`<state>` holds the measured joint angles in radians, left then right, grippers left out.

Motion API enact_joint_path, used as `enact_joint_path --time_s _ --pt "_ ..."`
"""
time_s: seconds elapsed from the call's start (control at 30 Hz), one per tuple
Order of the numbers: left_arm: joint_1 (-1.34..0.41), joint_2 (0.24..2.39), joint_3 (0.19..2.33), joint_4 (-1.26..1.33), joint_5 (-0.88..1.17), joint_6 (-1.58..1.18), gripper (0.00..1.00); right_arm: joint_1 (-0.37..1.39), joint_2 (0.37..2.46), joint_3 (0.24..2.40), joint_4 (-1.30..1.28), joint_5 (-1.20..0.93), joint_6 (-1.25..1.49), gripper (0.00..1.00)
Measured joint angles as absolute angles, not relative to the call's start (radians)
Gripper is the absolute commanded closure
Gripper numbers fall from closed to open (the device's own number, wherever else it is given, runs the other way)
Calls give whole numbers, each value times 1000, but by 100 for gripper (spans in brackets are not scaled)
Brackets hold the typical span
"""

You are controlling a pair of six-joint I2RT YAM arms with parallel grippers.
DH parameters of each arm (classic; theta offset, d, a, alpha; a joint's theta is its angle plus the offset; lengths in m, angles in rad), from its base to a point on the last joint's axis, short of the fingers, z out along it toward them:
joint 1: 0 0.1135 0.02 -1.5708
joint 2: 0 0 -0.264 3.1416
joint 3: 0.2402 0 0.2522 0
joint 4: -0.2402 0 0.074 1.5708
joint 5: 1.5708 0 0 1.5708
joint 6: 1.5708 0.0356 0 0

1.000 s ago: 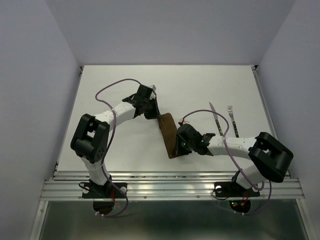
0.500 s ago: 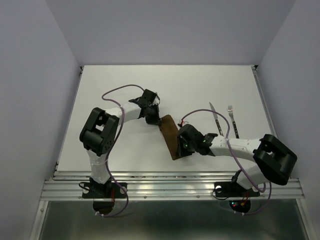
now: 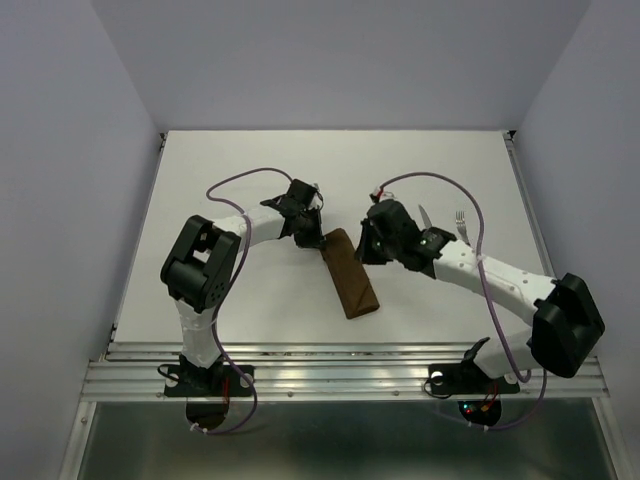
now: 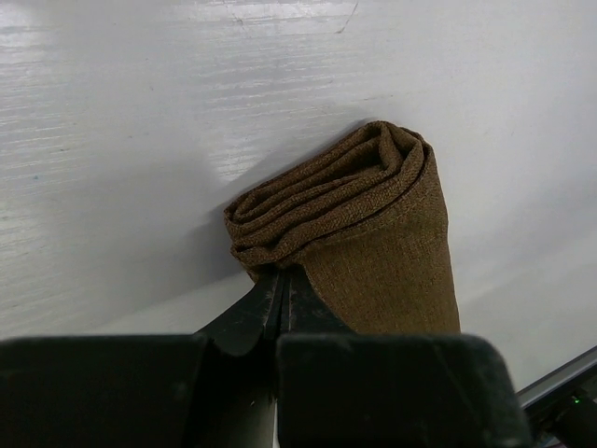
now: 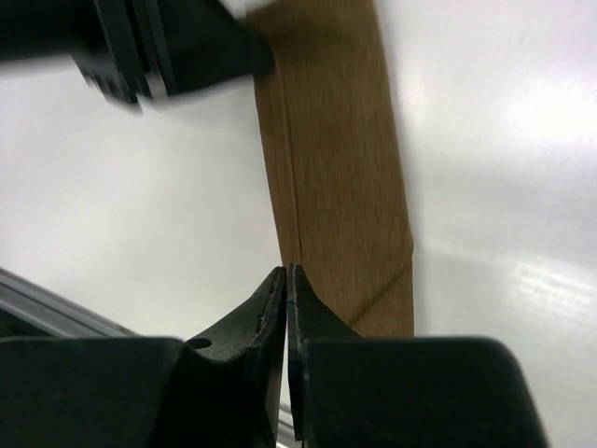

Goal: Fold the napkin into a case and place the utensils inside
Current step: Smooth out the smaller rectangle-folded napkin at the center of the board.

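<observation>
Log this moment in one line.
left gripper: shut on case far end | right gripper: shut, empty, over case | knife, fork: on table, outside case

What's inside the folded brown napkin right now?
At the end of the napkin only stacked cloth layers show; deeper inside is covered. The knife and fork lie outside, on the table.
</observation>
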<state>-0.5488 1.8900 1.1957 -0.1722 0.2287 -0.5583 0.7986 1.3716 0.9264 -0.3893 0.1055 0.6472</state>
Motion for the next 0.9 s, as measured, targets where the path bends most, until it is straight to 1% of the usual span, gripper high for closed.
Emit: enact_joint_path --time_s 0.13,0.2,0.3,0.5,0.9 --pt "-550 1897 1196 -158 230 -558 100 703 1447 1096 -388 111 649 95" --pt "-550 1899 1196 -154 232 -559 100 680 1539 1195 -379 114 646 98" --pt "-550 1899 1196 -149 233 -559 100 669 1671 1281 -366 112 643 98" --pt "-550 1899 1196 -147 233 -559 100 667 1865 1342 -380 97 644 99" --pt "-550 1899 1196 -146 237 -558 100 609 2014 1438 -380 82 651 99"
